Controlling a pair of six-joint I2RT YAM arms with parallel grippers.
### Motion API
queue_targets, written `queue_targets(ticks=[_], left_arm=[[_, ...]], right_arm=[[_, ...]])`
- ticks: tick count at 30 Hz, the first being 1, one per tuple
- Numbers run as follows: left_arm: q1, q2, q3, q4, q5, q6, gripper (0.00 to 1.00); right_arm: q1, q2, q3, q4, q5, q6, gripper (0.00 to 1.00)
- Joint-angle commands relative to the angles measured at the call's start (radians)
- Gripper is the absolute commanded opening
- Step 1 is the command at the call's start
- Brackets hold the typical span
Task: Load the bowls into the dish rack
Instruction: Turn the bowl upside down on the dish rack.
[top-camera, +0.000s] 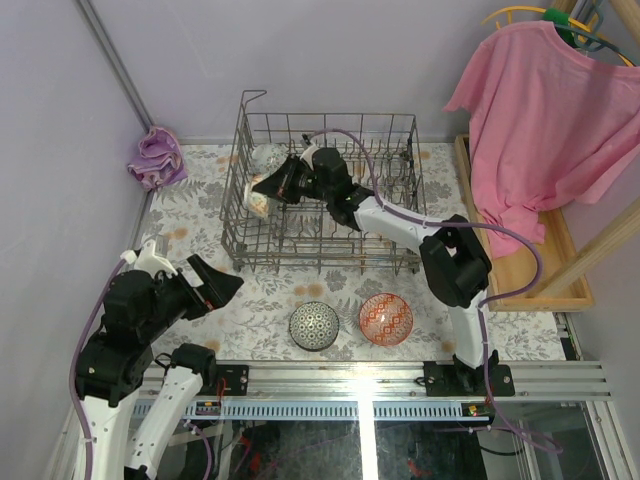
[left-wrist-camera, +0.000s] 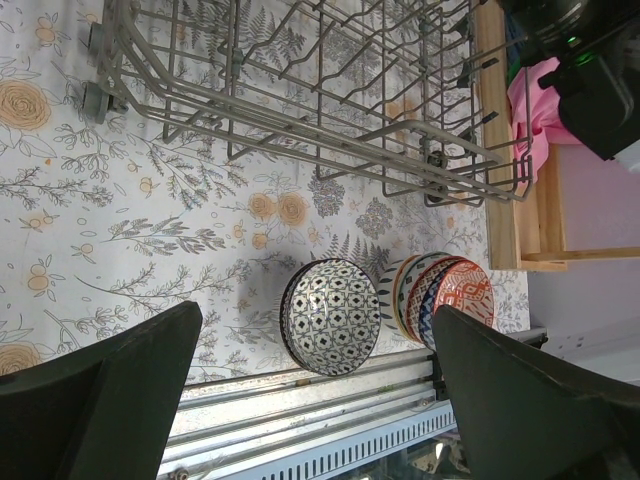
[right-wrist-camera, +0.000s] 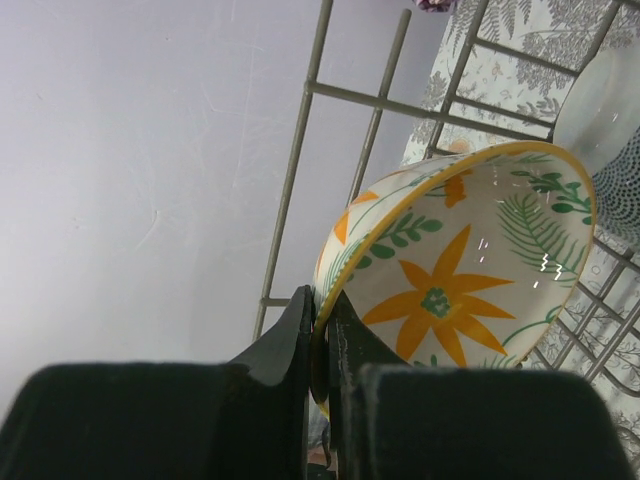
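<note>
While the right gripper (right-wrist-camera: 320, 335) pinches a floral bowl (right-wrist-camera: 460, 290) inside the dish rack (top-camera: 330, 117), stacked bowls (top-camera: 386, 318) wait lower centre, left gripper (top-camera: 187, 272) agape

Basically a robot lab cell dressed up as a home: both arms (top-camera: 455, 262) are bolted to an aluminium rail (top-camera: 330, 378), plain lilac panels (top-camera: 60, 120) are set around, the dish rack (top-camera: 300, 250) is parked on a floral tablecloth (top-camera: 200, 330), and a pink shirt (top-camera: 545, 110) is hung alongside.
</note>
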Motion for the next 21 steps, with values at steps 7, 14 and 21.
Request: queue_targets(ticks=[7,14,21], left_arm=[[-0.007,-0.025,0.006,-0.025,0.099,-0.007,1.0],[-0.007,-0.033,0.01,-0.037,0.094,-0.006,1.0],[-0.007,-0.035,0.013,-0.046,0.09,-0.003,1.0]], right_arm=[[0.062,-0.013,-0.069,0.258,-0.021,0.099,0.0],[0.075,0.019,-0.079,0.3,-0.021,0.141,0.0],[0.077,0.057,-0.087,0.334,-0.018,0.174,0.0]])
